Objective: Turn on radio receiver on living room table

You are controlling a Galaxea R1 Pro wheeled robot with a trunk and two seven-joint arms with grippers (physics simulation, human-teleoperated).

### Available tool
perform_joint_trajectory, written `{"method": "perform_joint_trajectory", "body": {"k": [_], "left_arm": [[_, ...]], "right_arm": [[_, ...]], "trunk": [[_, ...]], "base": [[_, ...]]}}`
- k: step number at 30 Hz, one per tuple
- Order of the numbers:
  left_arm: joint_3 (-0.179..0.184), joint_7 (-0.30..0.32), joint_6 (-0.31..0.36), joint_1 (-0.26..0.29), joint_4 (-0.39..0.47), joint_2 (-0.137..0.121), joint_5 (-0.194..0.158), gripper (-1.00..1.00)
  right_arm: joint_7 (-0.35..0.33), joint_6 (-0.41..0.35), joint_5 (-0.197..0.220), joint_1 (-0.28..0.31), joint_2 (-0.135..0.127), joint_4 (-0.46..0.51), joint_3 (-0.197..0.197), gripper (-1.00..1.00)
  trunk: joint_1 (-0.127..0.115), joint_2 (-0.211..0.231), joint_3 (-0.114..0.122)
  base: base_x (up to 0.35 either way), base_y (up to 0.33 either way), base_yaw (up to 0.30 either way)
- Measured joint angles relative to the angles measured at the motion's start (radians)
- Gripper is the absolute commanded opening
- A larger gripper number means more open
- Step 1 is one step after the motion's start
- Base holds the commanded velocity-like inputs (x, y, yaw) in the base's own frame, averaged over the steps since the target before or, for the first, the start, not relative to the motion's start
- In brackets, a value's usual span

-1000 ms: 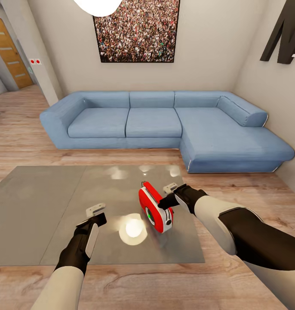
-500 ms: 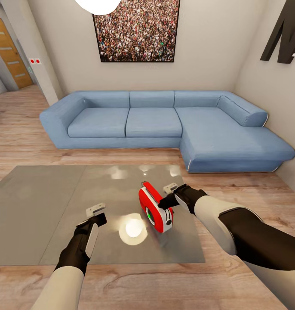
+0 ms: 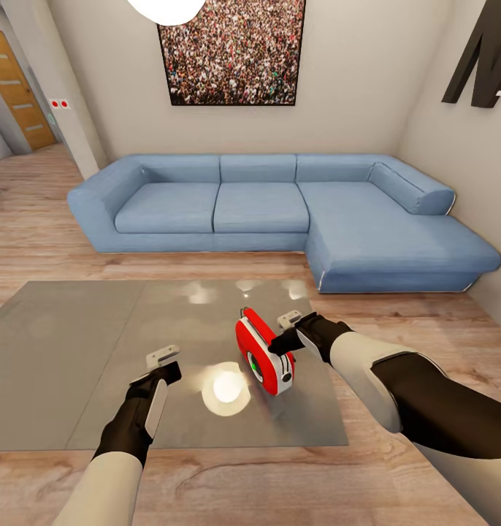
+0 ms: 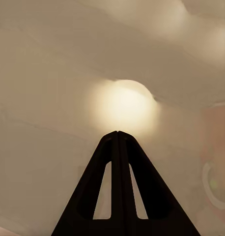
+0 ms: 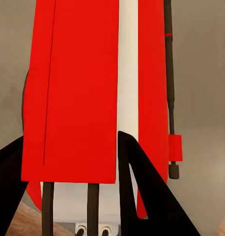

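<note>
We're in a home here — a living room, plainly. A big blue L-shaped sofa (image 3: 280, 212) runs along the beige back wall and turns down the right-hand side, with a large framed picture of a crowd (image 3: 232, 51) hanging above it. Light wood plank floor (image 3: 31, 226) all around, and in the foreground a low table (image 3: 68, 351) with a glossy grey top, catching the glow of a white pendant lamp (image 3: 166, 11) overhead. Off to the left — a wooden door (image 3: 13, 88) down a hallway. On the right wall, big dark letters (image 3: 484, 55).
</note>
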State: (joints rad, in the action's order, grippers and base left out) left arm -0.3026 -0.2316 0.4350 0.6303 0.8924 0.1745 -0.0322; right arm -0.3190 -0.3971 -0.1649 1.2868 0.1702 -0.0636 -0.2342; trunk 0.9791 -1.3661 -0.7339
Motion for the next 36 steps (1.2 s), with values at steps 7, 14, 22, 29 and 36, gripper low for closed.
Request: {"method": "perform_joint_trajectory", "body": {"k": [7,14,22,29,36], "left_arm": [[0.000,0.000,0.001,0.000,-0.002,0.000,0.000,-1.00],[0.000,0.001,0.001,0.000,-0.003,0.000,0.000,-1.00],[0.000,0.002,0.001,0.000,-0.003,0.000,0.000,-1.00],[0.000,0.002,0.001,0.000,-0.003,0.000,0.000,-1.00],[0.000,0.002,0.001,0.000,-0.003,0.000,0.000,-1.00]], "right_arm": [[0.000,0.000,0.001,0.000,0.000,0.000,0.000,-1.00],[-0.001,0.001,0.002,0.000,0.000,0.000,0.000,-1.00],[-0.002,0.000,0.002,0.000,0.000,0.000,0.001,-1.00],[-0.002,0.000,0.000,0.000,0.000,0.000,0.000,-1.00],[-0.012,0.000,0.001,0.000,0.000,-0.001,0.001,-1.00]], "trunk": [[0.000,0.000,0.000],[0.000,0.000,0.000],[0.004,-0.007,-0.003],[0.015,-0.028,-0.013],[0.015,-0.028,-0.013]], "base": [[0.000,0.000,0.000],[0.000,0.000,0.000],[0.000,0.000,0.000],[0.000,0.000,0.000],[0.000,0.000,0.000]]}}
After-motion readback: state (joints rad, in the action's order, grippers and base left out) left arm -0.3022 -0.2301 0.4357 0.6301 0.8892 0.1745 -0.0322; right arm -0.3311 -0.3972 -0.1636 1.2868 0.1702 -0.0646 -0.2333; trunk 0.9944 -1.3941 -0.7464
